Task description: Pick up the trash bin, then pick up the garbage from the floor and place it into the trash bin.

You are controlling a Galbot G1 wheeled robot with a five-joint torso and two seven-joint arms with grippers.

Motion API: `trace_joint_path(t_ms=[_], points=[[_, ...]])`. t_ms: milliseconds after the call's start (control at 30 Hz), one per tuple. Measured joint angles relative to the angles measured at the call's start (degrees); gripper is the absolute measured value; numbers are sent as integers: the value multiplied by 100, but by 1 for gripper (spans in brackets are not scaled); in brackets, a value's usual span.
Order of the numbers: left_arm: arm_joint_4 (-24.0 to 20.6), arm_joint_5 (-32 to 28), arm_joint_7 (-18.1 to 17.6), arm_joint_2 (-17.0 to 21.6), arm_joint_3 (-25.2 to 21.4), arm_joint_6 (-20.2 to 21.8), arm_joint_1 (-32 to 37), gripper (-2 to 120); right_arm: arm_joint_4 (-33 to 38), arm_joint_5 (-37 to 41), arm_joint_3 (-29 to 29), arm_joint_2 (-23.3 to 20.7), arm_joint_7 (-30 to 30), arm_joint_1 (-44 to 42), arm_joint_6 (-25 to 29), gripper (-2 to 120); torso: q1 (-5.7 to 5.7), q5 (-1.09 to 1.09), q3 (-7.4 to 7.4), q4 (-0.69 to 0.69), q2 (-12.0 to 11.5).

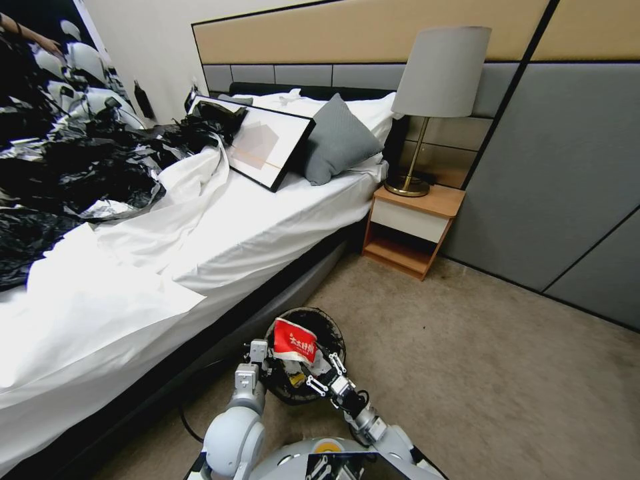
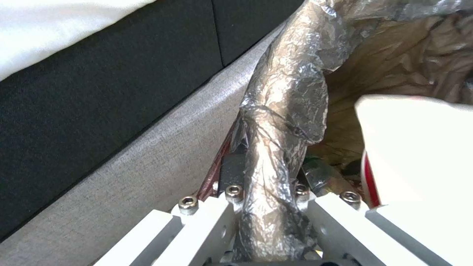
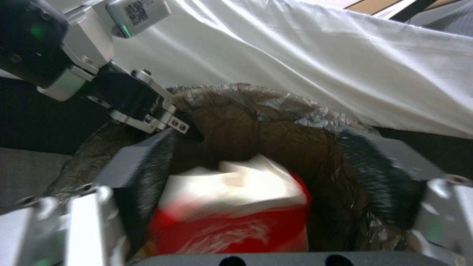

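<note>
Left tool (image 2: 266, 207) is clamped on the bag-lined rim of the small round black trash bin (image 1: 328, 325) beside the bed (image 1: 220, 233); right tool (image 1: 319, 370) spread wide, crinkly red-and-white wrapper (image 1: 294, 341) loose between its fingers over the bin.

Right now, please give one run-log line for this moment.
left gripper: shut on trash bin rim | right gripper: open above bin | red wrapper: between its fingers, over opening
</note>
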Motion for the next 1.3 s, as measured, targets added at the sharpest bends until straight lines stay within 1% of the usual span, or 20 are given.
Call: trace_joint_path(t_ms=[33,133,233,300,500,733,867,967,1000,1100,1133,1200,1267,1300], points=[[-8,0,0,-2,-5,0,8,0,22,-10,2,4,-1,-24,0,96,0,-1,0,1,0],[-16,-1,-1,-6,-14,8,-3,0,78,-40,3,8,-8,-68,0,99,0,-1,0,1,0],[-21,-4,-2,-20,-16,15,-12,0,145,-44,13,7,-10,-140,-1,100,0,-1,-1,2,0],[-32,-4,-1,-26,-12,17,-3,0,179,-42,24,-6,-10,-152,-2,100,0,4,-1,1,0],[-65,-1,-2,-6,-14,17,12,0,215,-26,41,-31,-7,-176,-6,100,0,4,0,1,0],[-119,-11,-2,133,-34,30,14,0,372,8,52,-86,41,-202,-37,100,-1,4,0,-2,0],[-153,-47,-2,365,-39,46,-8,0,734,32,205,-72,158,-115,-50,100,0,3,-1,0,-1],[-218,-106,-3,631,-72,68,-45,0,1224,109,416,-2,386,7,-114,100,0,2,-1,1,-1],[-218,-106,-3,631,-72,68,-45,0,1224,109,416,-2,386,7,-114,100,0,2,-1,1,-1],[-303,-158,-6,811,-87,79,-25,0,1854,240,721,67,753,71,-273,100,0,1,-1,2,-1],[-303,-158,-6,811,-87,79,-25,0,1854,240,721,67,753,71,-273,100,0,1,-1,2,-1],[-360,-181,-8,895,-74,80,7,0,2181,264,953,105,969,43,-339,100,0,1,-1,3,0],[-371,-189,-9,912,-73,80,13,0,2238,268,993,109,1011,26,-353,100,0,0,-1,3,0],[-406,-221,-15,970,-68,81,28,0,2428,311,1160,138,1156,-52,-414,100,0,1,-1,2,0]])
